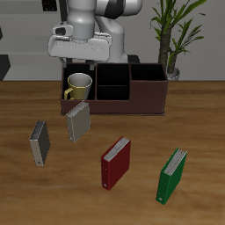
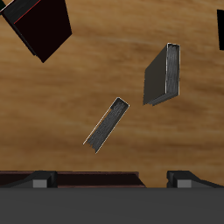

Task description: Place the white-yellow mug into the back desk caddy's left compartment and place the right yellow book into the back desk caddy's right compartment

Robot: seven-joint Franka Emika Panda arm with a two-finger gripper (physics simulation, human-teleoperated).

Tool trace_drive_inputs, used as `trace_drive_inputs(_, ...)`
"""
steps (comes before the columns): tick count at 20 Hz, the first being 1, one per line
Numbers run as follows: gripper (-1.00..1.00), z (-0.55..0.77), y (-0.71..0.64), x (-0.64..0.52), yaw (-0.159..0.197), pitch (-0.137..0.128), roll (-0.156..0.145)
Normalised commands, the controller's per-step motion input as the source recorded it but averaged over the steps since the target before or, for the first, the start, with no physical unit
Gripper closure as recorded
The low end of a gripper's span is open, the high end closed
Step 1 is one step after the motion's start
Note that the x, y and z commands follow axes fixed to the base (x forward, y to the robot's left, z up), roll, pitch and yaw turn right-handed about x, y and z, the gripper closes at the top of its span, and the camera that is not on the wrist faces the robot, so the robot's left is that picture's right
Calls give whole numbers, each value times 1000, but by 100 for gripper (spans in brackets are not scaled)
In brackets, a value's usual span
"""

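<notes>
The white-yellow mug stands upright in the back desk caddy, in the end compartment farthest from the potted plant. My gripper hangs just above the mug, apart from it. In the wrist view the gripper is open, its fingers spread wide with nothing between them; the mug is hidden there. The right yellow book, tan-grey, lies on the table in front of the caddy. The caddy's other end compartment holds nothing.
A dark grey book lies farther out from the caddy, past the mug's end. A red book and a green book lie nearer the table's front edge. A potted plant stands behind the caddy.
</notes>
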Motion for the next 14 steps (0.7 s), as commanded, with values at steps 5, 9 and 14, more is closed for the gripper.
trace_drive_inputs(5,-100,226,-248,739,8,36,-52)
trace_drive_inputs(9,-100,71,-312,627,-20,31,-37)
trace_drive_inputs(14,-100,37,-355,539,-31,-30,-48)
